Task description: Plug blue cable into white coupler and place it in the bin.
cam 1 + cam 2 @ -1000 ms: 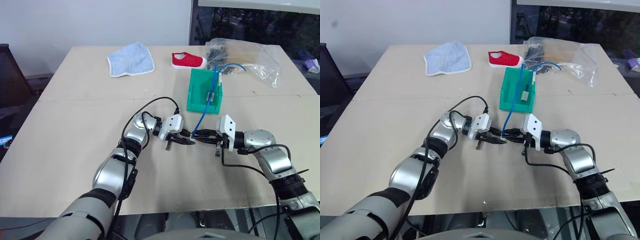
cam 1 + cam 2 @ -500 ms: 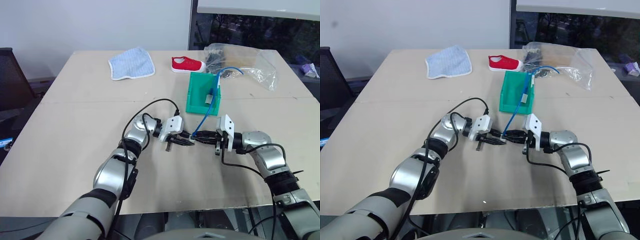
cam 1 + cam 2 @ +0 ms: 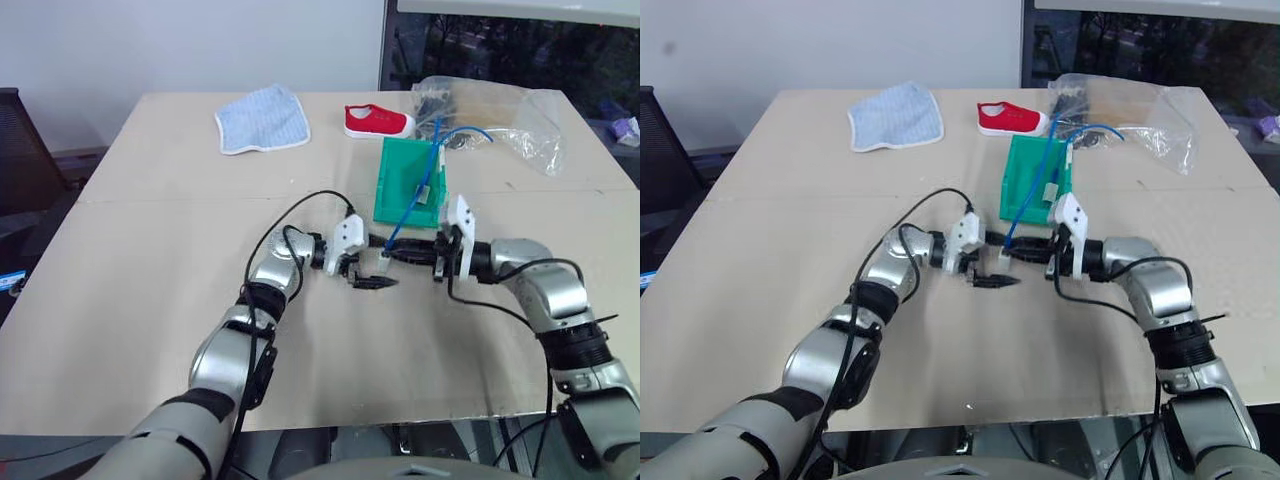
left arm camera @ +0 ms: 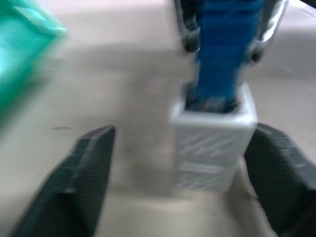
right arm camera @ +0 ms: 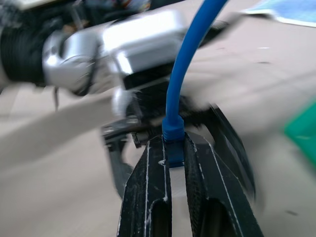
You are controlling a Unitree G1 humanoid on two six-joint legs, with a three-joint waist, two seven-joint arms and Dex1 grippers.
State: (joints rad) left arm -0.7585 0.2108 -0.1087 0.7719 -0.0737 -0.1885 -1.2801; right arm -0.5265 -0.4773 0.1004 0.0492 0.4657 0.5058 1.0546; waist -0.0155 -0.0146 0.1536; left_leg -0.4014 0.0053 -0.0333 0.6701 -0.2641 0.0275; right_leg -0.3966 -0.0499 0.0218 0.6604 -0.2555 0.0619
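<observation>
At the frame centre the right gripper (image 3: 404,253) clamps the blue cable (image 3: 409,214) — plugged into the white coupler (image 4: 213,140) — between the left gripper's (image 3: 368,270) spread fingers.

On the tan surface (image 3: 790,200), the bin (image 3: 1035,182) serves as landmark. Just in front of it, the left claw (image 3: 992,270) and right claw (image 3: 1032,247) meet, fingers pointing toward each other. The right claw is closed on the blue cable (image 3: 1026,212), which rises from there back over the bin. The white coupler (image 3: 1004,255) sits on the cable's near end, between the left claw's spread fingers. Behind the bin lies a red shoe (image 3: 1008,118); beyond its far left, a blue cloth (image 3: 896,116); behind and right, a clear plastic bag (image 3: 1130,110).
</observation>
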